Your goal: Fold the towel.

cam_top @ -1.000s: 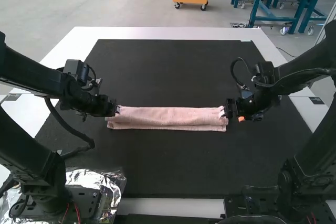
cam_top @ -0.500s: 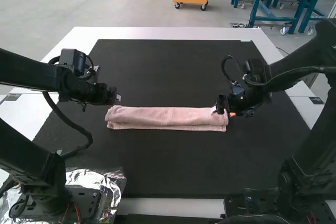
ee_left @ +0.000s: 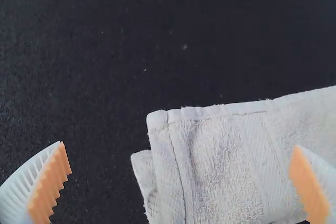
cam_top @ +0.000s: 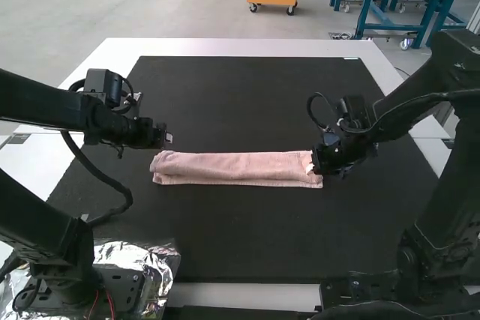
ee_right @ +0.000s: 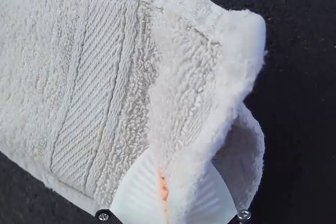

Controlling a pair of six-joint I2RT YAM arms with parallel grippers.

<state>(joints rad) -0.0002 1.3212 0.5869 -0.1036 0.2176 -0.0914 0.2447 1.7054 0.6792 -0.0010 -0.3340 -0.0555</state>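
Note:
The pink towel [cam_top: 236, 168] lies folded into a long narrow strip across the mat. Just beyond its left end, my left gripper [cam_top: 169, 139] hangs without touching it. At the strip's right end is my right gripper [cam_top: 315, 164]. In the left wrist view the towel's layered end [ee_left: 220, 166] lies below the left gripper [ee_left: 179, 153], whose fingers stand wide apart. The right wrist view has the right gripper [ee_right: 176, 166] shut on the edge of the towel's end [ee_right: 178, 72], with cloth pinched up between its fingers and a loop of fabric beside them.
A dark mat [cam_top: 247, 230] covers most of the white table [cam_top: 225, 47]. Crumpled foil [cam_top: 161, 264] lies by the left arm's base at the near left. Both arms reach in from the sides.
My left gripper has lifted away from the towel's left end. The right gripper has shifted left and now pinches the right end. The towel has stayed nearly in place.

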